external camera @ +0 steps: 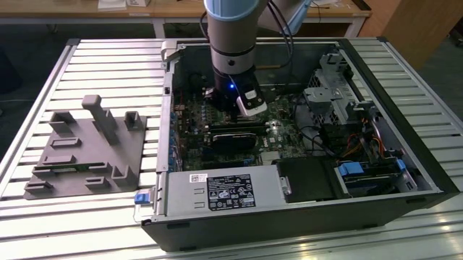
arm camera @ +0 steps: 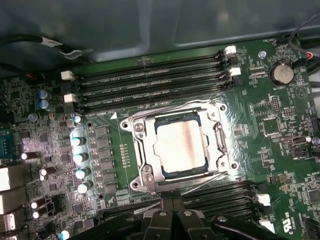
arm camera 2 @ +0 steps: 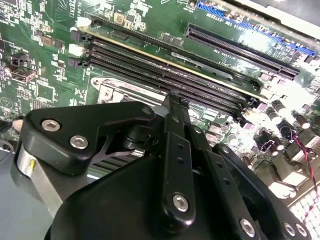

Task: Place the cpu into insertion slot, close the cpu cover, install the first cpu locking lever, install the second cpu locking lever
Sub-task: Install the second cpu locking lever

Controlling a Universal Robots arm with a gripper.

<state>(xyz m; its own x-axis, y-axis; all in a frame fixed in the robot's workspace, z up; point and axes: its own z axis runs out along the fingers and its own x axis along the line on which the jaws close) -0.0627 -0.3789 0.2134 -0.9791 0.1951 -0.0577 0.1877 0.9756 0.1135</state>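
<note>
In the first wrist view the cpu (arm camera: 180, 145) lies flat in the insertion slot (arm camera: 223, 131), its silvery top showing through the window of the cpu cover (arm camera: 143, 150). The cover is folded down over it. One thin wire locking lever (arm camera: 206, 182) runs slanted along the socket's near side, and another (arm camera: 175, 104) lies along the far side. My gripper (arm camera: 172, 201) hovers just off the socket's near edge, fingers together with nothing between them. In the second wrist view the gripper (arm camera 2: 176, 101) points down at the green board beside the memory slots. The exterior view has the gripper (external camera: 237, 116) inside the open computer case.
Long black memory slots (arm camera: 150, 82) flank the socket on both sides. Capacitors (arm camera: 80, 157) stand beside it. In the exterior view, a power supply (external camera: 224, 192), drive cage (external camera: 329, 92) and cables (external camera: 361, 143) crowd the case. A grey fixture (external camera: 87, 149) sits at the exterior view's left.
</note>
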